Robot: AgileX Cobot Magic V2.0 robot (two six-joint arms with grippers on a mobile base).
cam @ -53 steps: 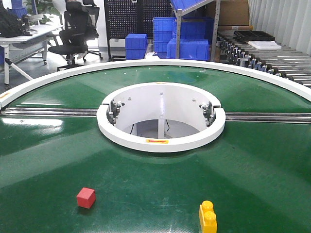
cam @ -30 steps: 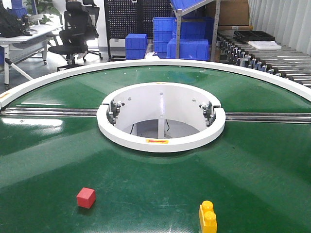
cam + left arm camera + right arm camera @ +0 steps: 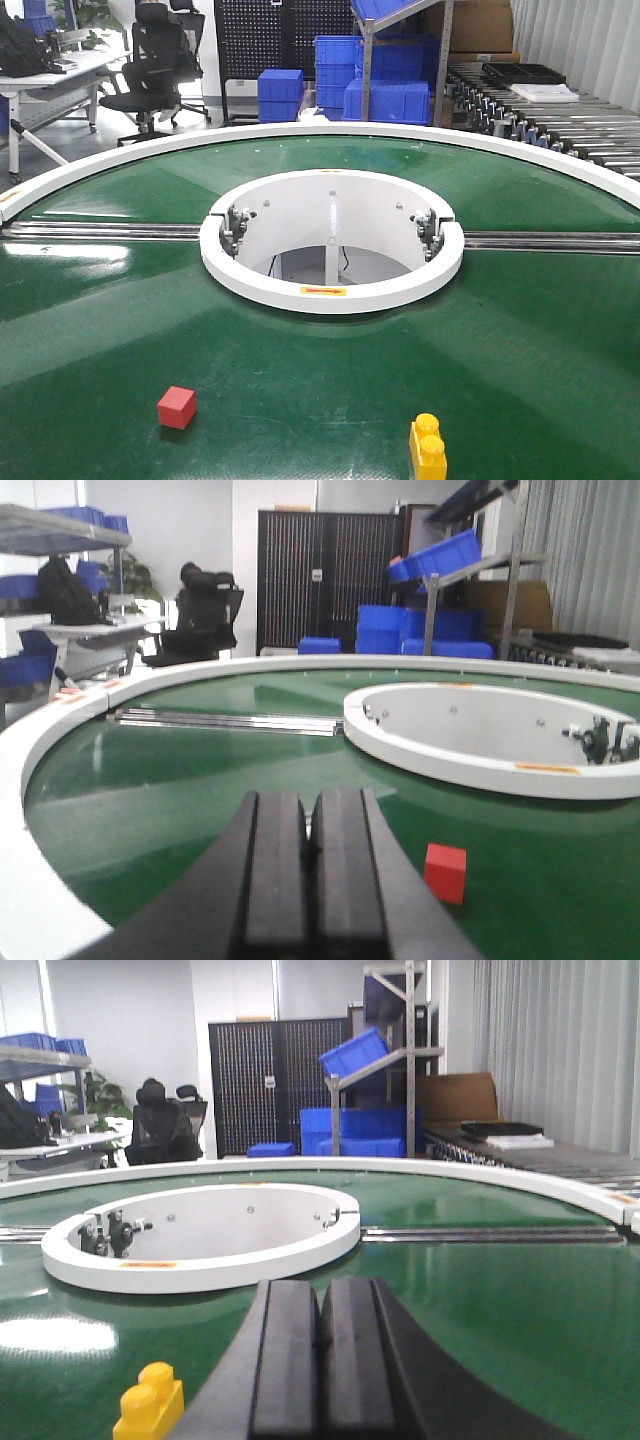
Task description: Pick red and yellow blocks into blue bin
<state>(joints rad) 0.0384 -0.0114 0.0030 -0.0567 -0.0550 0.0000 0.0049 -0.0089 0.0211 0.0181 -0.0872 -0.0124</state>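
The small red cube (image 3: 177,407) lies on the green belt at the lower left of the front view. In the left wrist view the red cube (image 3: 446,872) sits ahead and to the right of my left gripper (image 3: 310,810), which is shut and holds nothing. The yellow studded brick (image 3: 428,450) lies at the bottom edge of the front view. In the right wrist view the yellow brick (image 3: 150,1403) sits left of my right gripper (image 3: 320,1295), shut and holding nothing. The blue bin of the task is out of view.
A white ring (image 3: 331,288) surrounds the opening at the centre of the round green conveyor (image 3: 520,350). Metal rails (image 3: 100,231) run left and right from it. Beyond the white outer rim (image 3: 330,131) stand stacked blue crates (image 3: 385,75), shelving, a roller conveyor (image 3: 560,125) and office chairs.
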